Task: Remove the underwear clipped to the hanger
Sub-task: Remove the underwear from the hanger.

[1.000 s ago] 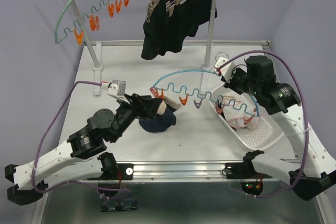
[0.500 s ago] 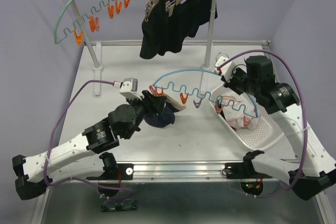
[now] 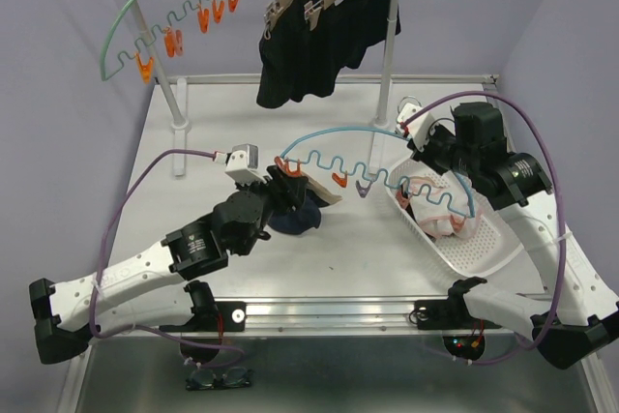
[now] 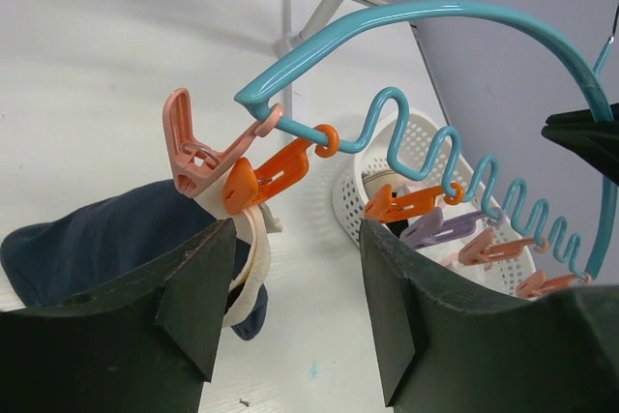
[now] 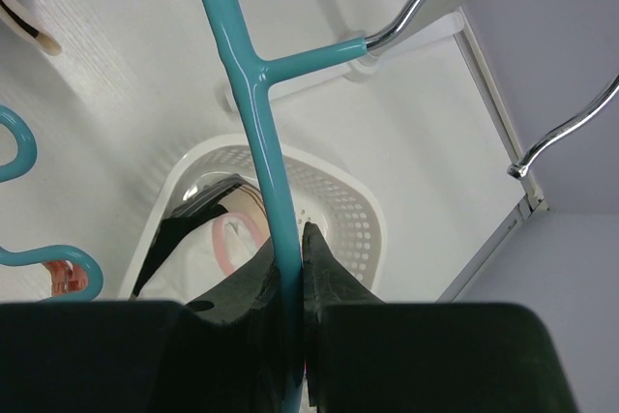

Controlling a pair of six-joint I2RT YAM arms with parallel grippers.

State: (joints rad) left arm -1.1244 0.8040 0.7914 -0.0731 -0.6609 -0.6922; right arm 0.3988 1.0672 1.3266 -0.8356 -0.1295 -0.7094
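Underwear (image 3: 295,220) in navy hangs under the left end of the teal hanger (image 3: 334,131) in the top view. The left gripper (image 3: 283,184) sits at that same end, over the cloth. The right gripper (image 3: 410,135) is on the hanger's upper bar, by its hook. A white basket (image 3: 484,263) sits below the hanger's right half, and black garments (image 3: 309,41) hang well beyond the hanger.

From the left wrist, the jaws stand well apart with nothing pinched between them. A pink clip (image 4: 191,152) and an orange clip (image 4: 266,171) at the hanger's end sit just past the fingertips. The beige waistband (image 4: 247,273) rises from the navy cloth to these clips and seems caught in one, though which is hard to tell.

From the right wrist, the fingers are pressed tight on the hanger's bar, just below where the metal hook (image 5: 416,26) joins it, with the basket behind the bar.
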